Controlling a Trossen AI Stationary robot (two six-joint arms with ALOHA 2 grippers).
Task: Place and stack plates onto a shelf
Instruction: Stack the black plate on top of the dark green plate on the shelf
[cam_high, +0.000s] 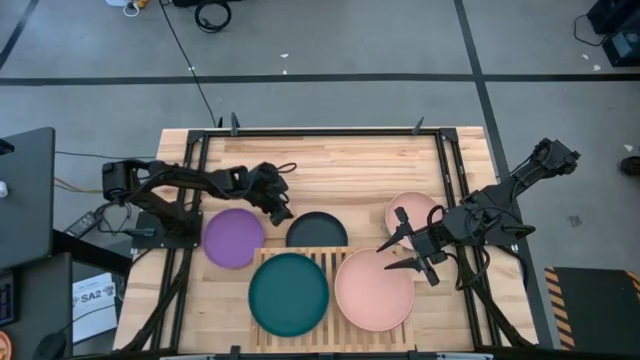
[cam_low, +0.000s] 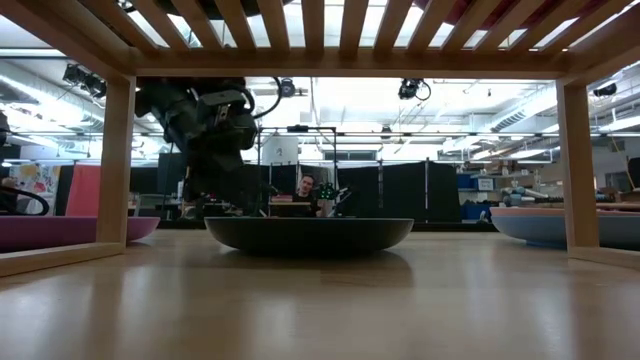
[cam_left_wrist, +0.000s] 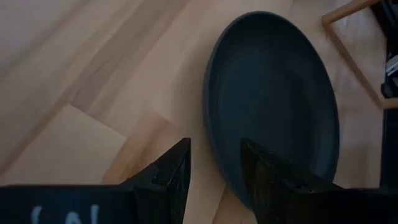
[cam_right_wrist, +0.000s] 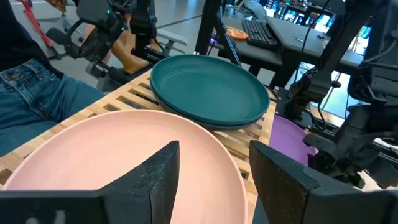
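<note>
While round (no long axis), the dark grey plate (cam_high: 317, 231) lies flat, rim up.

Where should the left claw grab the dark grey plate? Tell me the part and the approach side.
Grip the low rim on the side nearest the left claw. The dark grey plate lies flat on the tabletop, so only its raised edge offers purchase; the shelf crowds its opposite side.
</note>
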